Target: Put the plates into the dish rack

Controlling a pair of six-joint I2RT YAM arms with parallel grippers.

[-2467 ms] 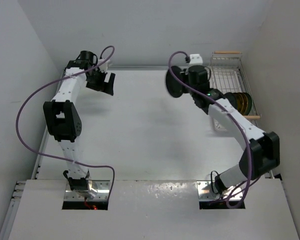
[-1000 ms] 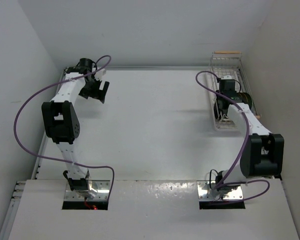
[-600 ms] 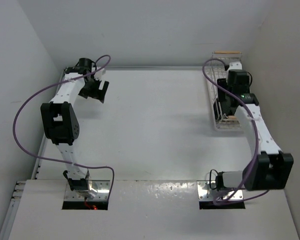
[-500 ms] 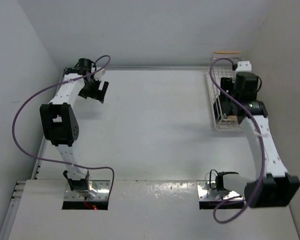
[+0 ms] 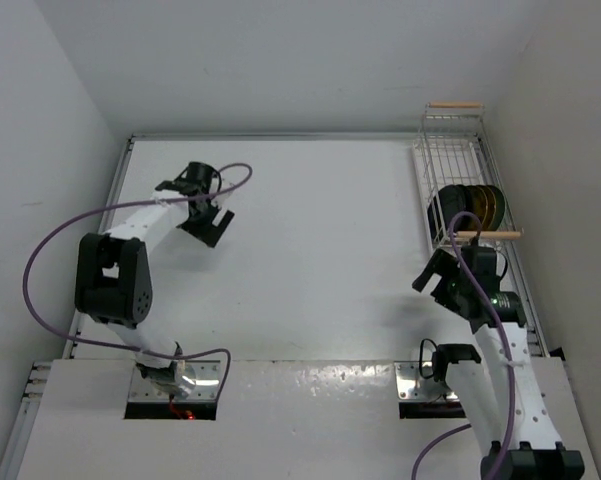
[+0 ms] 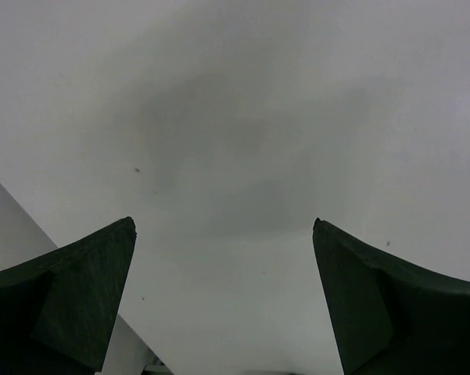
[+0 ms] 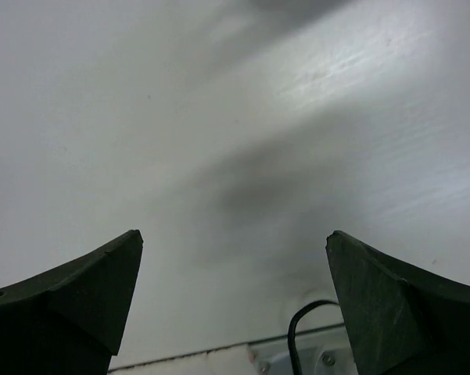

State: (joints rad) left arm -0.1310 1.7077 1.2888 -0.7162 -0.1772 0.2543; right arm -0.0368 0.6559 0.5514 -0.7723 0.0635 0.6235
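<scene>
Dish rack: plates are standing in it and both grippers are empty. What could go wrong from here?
1. The plates stand bunched at the near end of the dish rack, right by its wooden handle. Packed that closely, they might lean or knock into each other.
2. The right gripper is open and sits just short of that handle. A careless move forward could bump the rack and jolt the plates.
</scene>
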